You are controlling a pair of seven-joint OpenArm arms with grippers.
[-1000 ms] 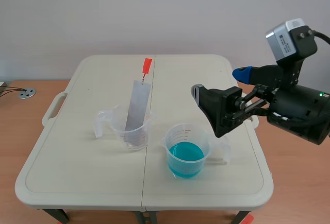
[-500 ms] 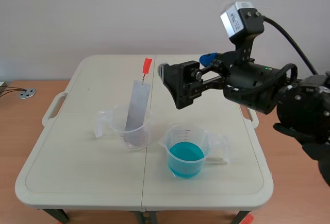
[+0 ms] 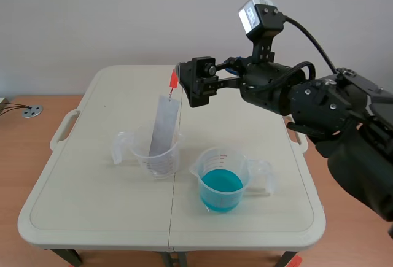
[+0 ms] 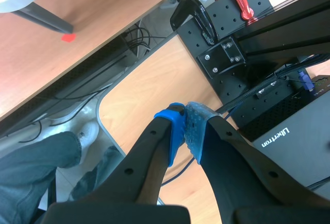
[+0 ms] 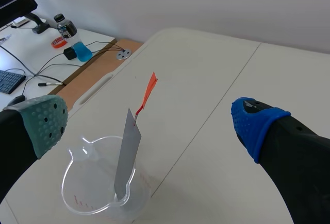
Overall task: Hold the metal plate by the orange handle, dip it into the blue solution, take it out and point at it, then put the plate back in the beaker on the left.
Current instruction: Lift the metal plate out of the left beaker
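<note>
The grey metal plate (image 3: 164, 126) stands tilted in the clear beaker (image 3: 156, 155) on the left, its orange handle (image 3: 175, 78) sticking up. The second beaker (image 3: 222, 182), holding blue solution, sits to its right. My right gripper (image 3: 186, 84) is open, raised just right of the handle and not touching it. In the right wrist view the plate (image 5: 128, 152), the handle (image 5: 149, 87) and the beaker (image 5: 100, 190) lie ahead of and below the open right gripper (image 5: 152, 123), between its fingers' lines. My left gripper (image 4: 185, 128) is shut on nothing, off the table.
The white folding table (image 3: 92, 205) has carry handles at its left and right edges. The left wrist view looks down at the floor, black equipment (image 4: 289, 126), cables and a person's leg (image 4: 36, 167). A small bottle (image 5: 66, 28) stands on a desk beyond the table.
My right arm has swung to the left, from above the blue beaker to beside the orange handle. Its fingers stay apart. The plate and beakers have not moved.
</note>
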